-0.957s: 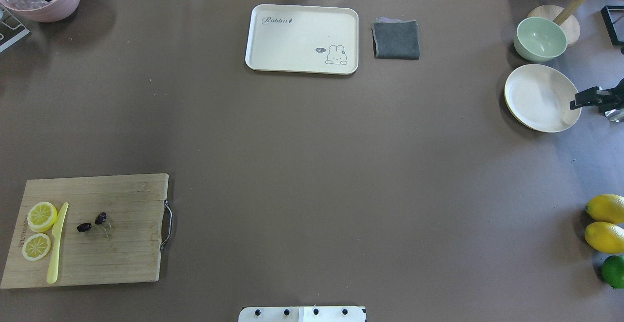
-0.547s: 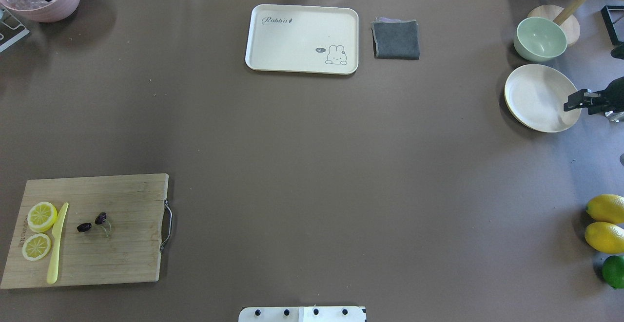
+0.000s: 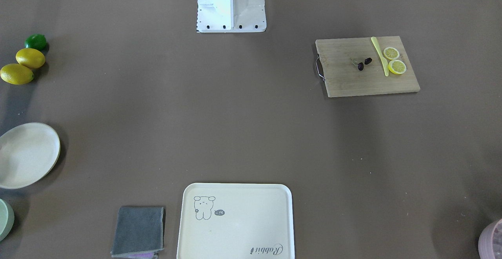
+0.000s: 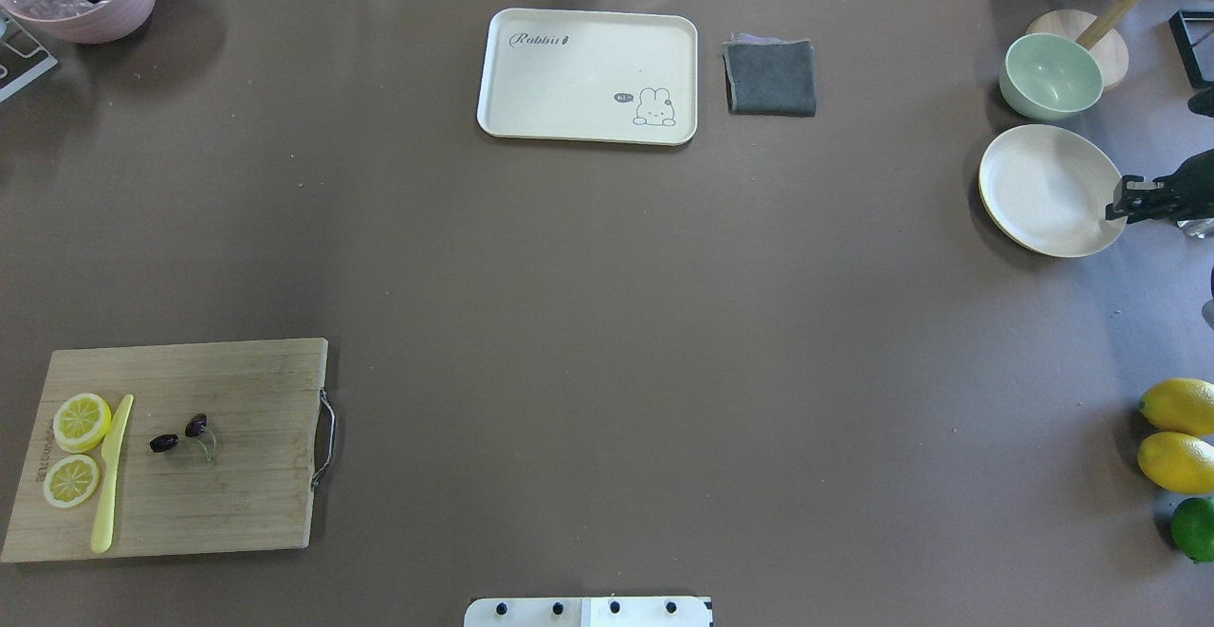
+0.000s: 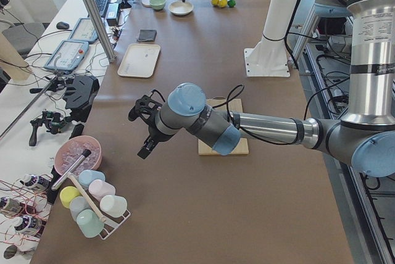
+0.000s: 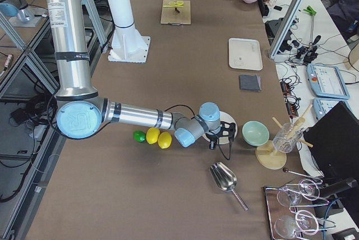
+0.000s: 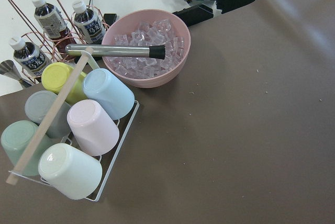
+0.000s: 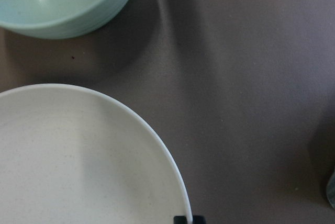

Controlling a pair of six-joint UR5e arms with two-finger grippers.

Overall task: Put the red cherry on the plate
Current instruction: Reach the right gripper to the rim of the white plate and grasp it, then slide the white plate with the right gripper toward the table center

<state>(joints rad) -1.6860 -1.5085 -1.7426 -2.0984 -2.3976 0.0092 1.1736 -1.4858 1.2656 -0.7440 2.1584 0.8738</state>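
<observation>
The red cherry (image 4: 164, 442) is located on the wooden cutting board (image 4: 237, 504), beside the yellow knife (image 4: 111, 475), well apart from the plate (image 4: 1034, 186). The right gripper (image 4: 1119, 204) is positioned at the plate's rim. Its fingers are nearly closed; whether those of the left gripper (image 5: 137, 136) are clenched cannot be determined.

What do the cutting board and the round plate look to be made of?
Cutting board: wood or bamboo, matte, going by grain strips; wire handle looks metal. Plate: cream, matte, faintly speckled, thin rim; perhaps plastic or bamboo-fibre composite, not certain.
</observation>
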